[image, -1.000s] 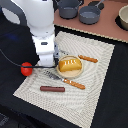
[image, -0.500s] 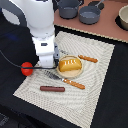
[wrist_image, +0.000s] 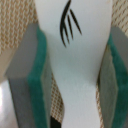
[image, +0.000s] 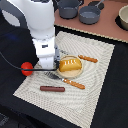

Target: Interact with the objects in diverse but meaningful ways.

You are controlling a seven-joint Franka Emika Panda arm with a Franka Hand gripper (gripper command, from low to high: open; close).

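On the striped mat (image: 95,55), bread loaf (image: 70,64) sits just beside the gripper (image: 46,65).

A round beige plate (image: 71,73) rests on a cream woven placemat (image: 95,75) on the dark table (image: 107,110). A wooden-handled fork (image: 67,81) lies beside the plate; a wooden-handled knife (image: 88,59) lies on its far side.

Bread loaf (image: 70,65) on plate (image: 64,73) — sausage (image: 52,89) lies nearer the camera.

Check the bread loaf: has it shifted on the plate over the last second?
No. In the exterior view the bread loaf lies at the same place on the round plate, beside the gripper, as before.
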